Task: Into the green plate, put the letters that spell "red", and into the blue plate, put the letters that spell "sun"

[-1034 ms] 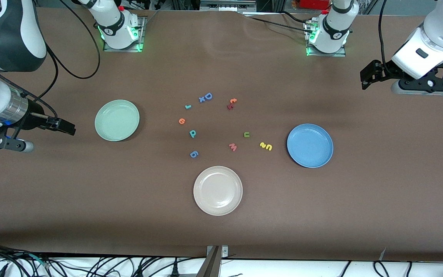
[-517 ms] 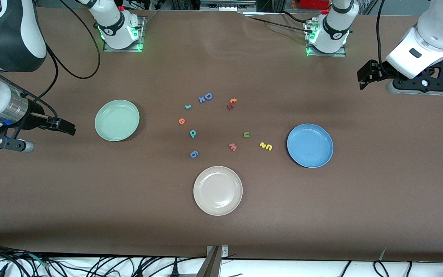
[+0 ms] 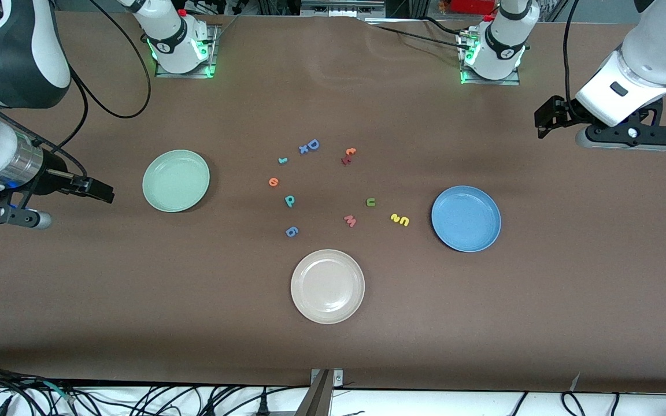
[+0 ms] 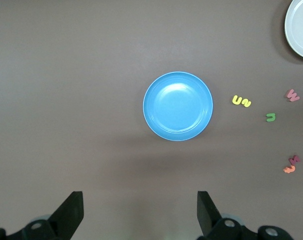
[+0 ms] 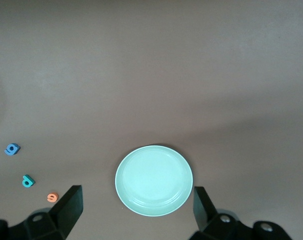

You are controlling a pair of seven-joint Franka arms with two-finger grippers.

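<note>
Green plate (image 3: 176, 180), blue plate (image 3: 466, 218) and cream plate (image 3: 327, 286) all hold nothing; foam letters lie on the surface (image 3: 483, 323) between them. Left gripper (image 4: 139, 212) and right gripper (image 5: 136, 210) hang spread wide, holding nothing.

White arms (image 3: 645, 52), black tools (image 3: 547, 118)

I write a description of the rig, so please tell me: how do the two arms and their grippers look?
Both arms have glossy white shells with dark grey joint bands and black cables looping from them. Their bases glow green. The left gripper and right gripper are black, each with two flat fingers and a silver camera bar bolted beside the wrist. The right wrist shows a metallic silver ring.
</note>
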